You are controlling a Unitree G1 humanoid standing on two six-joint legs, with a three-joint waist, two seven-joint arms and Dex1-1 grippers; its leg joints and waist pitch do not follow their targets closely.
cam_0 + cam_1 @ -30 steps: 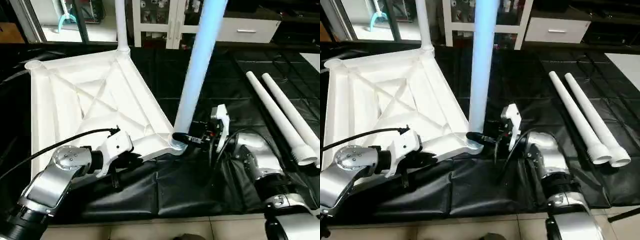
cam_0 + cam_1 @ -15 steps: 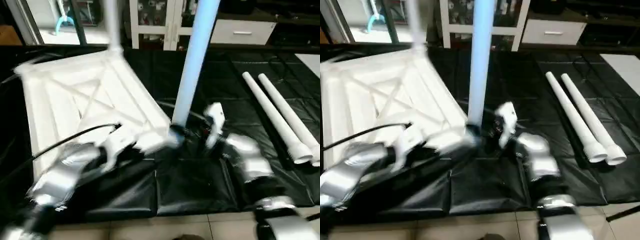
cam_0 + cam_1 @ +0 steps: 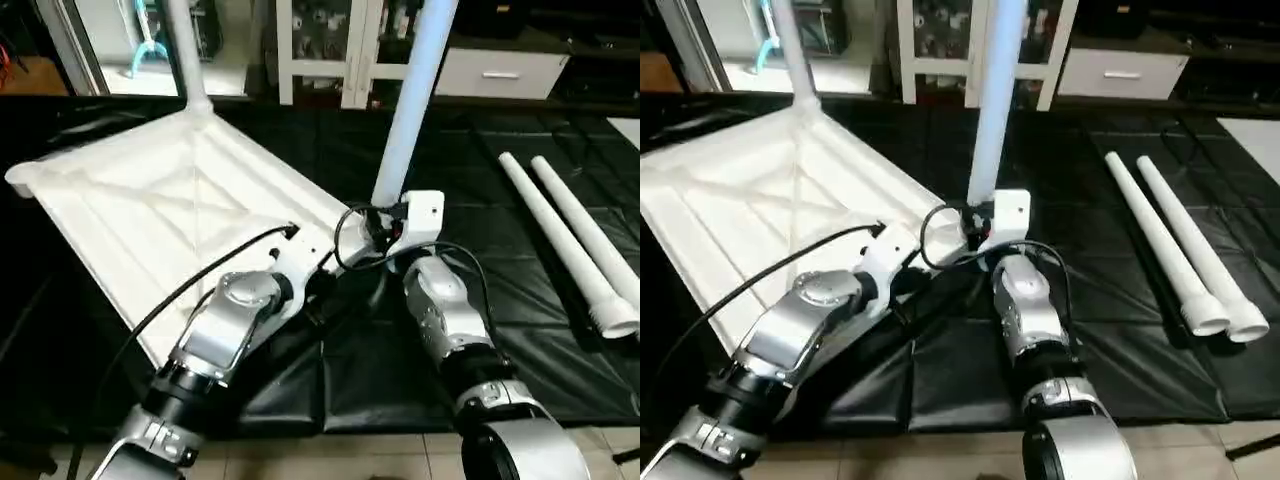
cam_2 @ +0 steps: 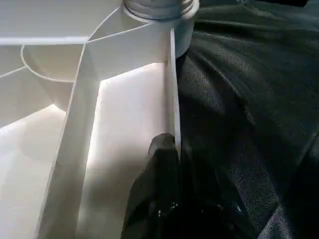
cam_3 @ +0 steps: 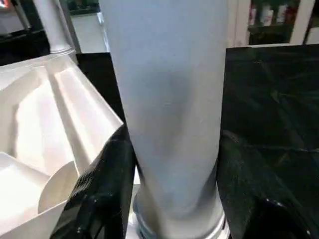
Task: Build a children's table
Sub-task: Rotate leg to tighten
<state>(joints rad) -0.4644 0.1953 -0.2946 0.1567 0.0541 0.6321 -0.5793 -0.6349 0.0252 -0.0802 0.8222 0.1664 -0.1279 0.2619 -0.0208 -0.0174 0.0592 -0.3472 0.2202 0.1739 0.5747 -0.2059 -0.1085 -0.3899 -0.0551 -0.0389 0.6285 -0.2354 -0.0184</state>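
You have the black mat [image 3: 420,350] spread over a raised table as the work surface, and on it the white table top [image 3: 170,215] lies underside up, its ribs showing, tilted so the near edge sits off the mat. Behind the mat stands a white cabinet [image 3: 330,50] with glass doors, and a white drawer unit [image 3: 495,70] sits beside it. Two legs are already standing in corner sockets: the far leg [image 3: 185,50] rises from the back corner, and the near leg [image 3: 415,95] rises from the corner closest to your right arm. Two loose legs [image 3: 575,240] lie side by side on the mat, well apart from the top, on the robot's right, their wider ends toward you. Your left gripper [image 4: 167,199] is pinched closed on the thin edge wall of the table top, just short of the corner socket that carries the near leg; in the left wrist view the black fingers [image 4: 154,174] sit tight against that wall. Your right gripper [image 5: 172,199] sits at the base of the near leg, with one black finger [image 5: 102,184] on each side of the tube just above the socket; the fingers stand about as far apart as the tube is wide and lie against it on both sides.
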